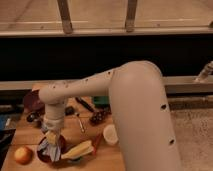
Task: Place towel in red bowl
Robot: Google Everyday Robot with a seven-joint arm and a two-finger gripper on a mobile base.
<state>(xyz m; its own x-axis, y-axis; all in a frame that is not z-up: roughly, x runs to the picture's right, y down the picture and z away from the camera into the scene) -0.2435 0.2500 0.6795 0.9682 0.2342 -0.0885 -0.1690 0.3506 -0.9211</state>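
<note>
Wooden table (87, 135) fills lower left of frame, dark wall behind. White arm (135, 110) reaches down-left. Gripper (50, 136) sits low over red bowl (59, 156), opening to let go of towel (49, 147): blue-grey, crumpled, hanging into bowl. Banana (77, 150) lies across bowl rim. White cup (110, 134) right; apple (22, 155) left.

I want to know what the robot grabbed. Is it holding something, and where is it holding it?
The gripper is letting go of the towel at its top, bunched end, over the red bowl.
</note>
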